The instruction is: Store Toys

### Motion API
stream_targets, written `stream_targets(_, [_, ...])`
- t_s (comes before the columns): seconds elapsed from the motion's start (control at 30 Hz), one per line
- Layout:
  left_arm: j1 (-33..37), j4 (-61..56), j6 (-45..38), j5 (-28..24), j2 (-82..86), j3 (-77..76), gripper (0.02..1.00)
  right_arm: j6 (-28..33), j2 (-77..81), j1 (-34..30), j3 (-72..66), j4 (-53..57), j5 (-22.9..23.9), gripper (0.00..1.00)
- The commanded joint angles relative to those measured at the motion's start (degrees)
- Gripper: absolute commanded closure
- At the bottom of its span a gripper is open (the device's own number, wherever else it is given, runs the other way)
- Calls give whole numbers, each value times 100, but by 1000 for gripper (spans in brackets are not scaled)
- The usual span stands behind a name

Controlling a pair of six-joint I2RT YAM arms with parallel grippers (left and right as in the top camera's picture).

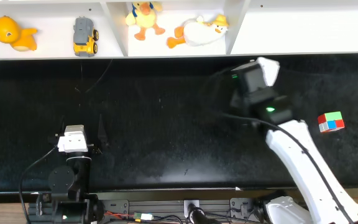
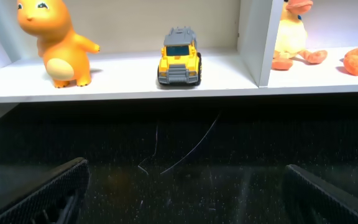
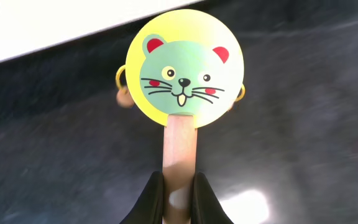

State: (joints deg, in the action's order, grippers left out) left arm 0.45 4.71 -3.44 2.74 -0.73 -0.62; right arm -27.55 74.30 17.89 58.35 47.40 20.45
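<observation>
My right gripper [image 3: 180,198] is shut on the wooden handle of a round yellow rattle drum [image 3: 184,76] with a green cat face, held above the black table not far from the white shelf [image 3: 36,28]. In the top view the right gripper [image 1: 253,78] is at the upper right, just below the shelf. My left gripper [image 1: 74,140] rests low at the left, its fingers [image 2: 48,193] wide open with nothing between them, facing the shelf. On the shelf stand an orange figure [image 1: 14,32], a yellow toy truck [image 1: 85,36], a yellow duck plush [image 1: 144,18] and a white duck plush [image 1: 199,31].
A multicoloured cube [image 1: 330,122] lies on the black table [image 1: 160,130] at the right. White dividers [image 1: 117,25] split the shelf into compartments; the rightmost compartment [image 1: 303,25] is bare.
</observation>
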Motion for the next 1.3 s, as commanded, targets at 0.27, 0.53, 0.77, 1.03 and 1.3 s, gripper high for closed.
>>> stream_targets(0.27, [-20,9,-107,-31,57,13,20,1978,892,-1021,885,-529,-358,963])
stream_targets(0.53, [-20,9,-105,-28,57,13,20,3106,2385,-1119,2275,-450,-634,956])
stream_targets(0.77, [-20,9,-105,-28,57,13,20,3276,3340,-1117,3228,-437,-903,956])
stream_targets(1.03, [-20,9,-107,-28,57,13,20,3270,3744,-1119,3449,-503,-1040,836])
stream_targets(1.3, [-20,9,-105,-28,57,13,20,3119,3659,-1117,3447,-334,-1034,64])
